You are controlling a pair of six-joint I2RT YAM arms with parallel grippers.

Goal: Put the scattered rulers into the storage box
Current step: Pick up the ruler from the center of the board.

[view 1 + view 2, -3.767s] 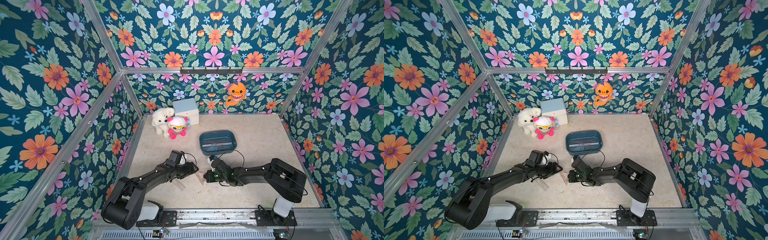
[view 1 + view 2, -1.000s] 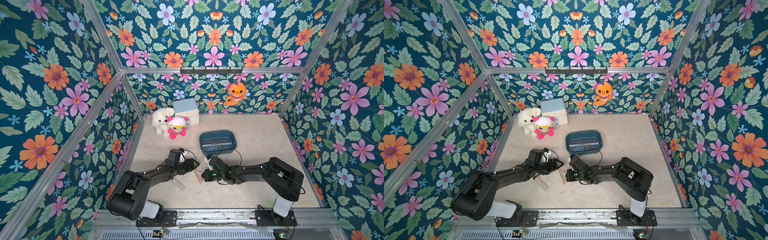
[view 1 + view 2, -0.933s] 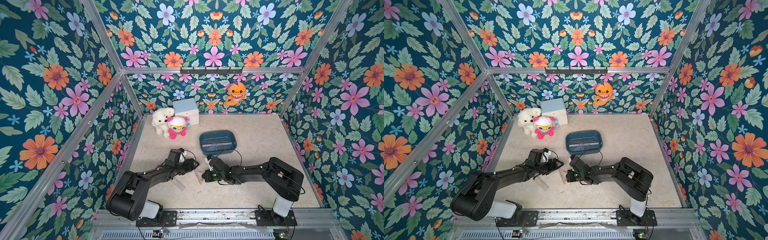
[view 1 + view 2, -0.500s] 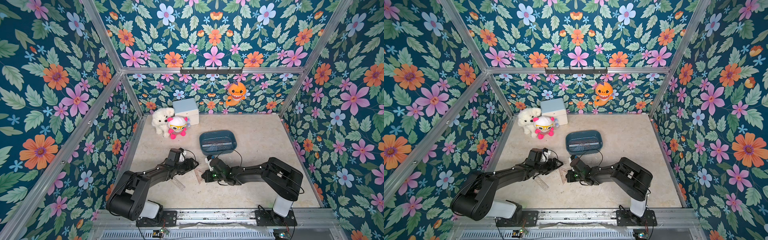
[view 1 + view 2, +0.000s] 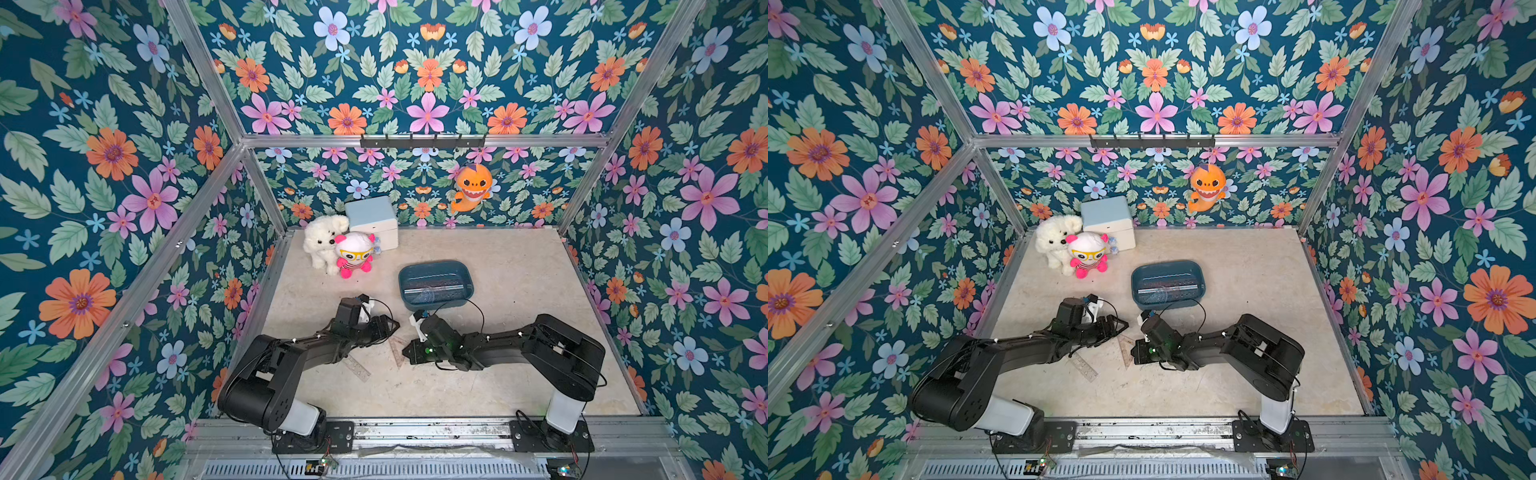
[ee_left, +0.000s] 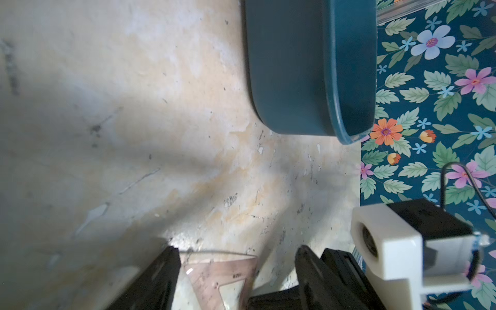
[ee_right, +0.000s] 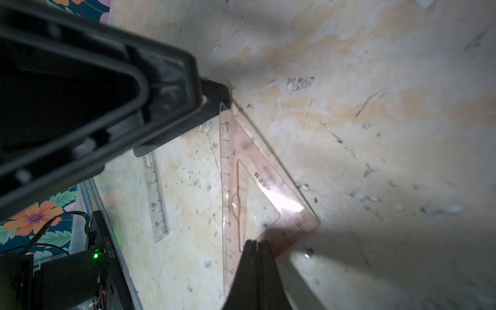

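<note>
Two pieces are left on the beige counter [image 5: 519, 266]: a pinkish transparent plastic triangle [image 7: 257, 188] and, just beside it, a clear straight plastic ruler [image 7: 156, 198]. Several clear rulers [image 5: 432, 289] already lie in the shallow dark teal plastic storage box [image 5: 436, 305]; their count is unclear. The left pincer [image 6: 237, 252] stands wide astride one corner of the triangle. The right pincer [image 7: 257, 245] is closed on the triangle's edge, holding it.

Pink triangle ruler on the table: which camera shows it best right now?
The right wrist view: the pink triangle ruler shows large and nearly whole, held tilted by the right pincer, with its scale marks readable. The left wrist view catches only part of it at the picture's edge. In both top views it is a small, faint shape.
</note>
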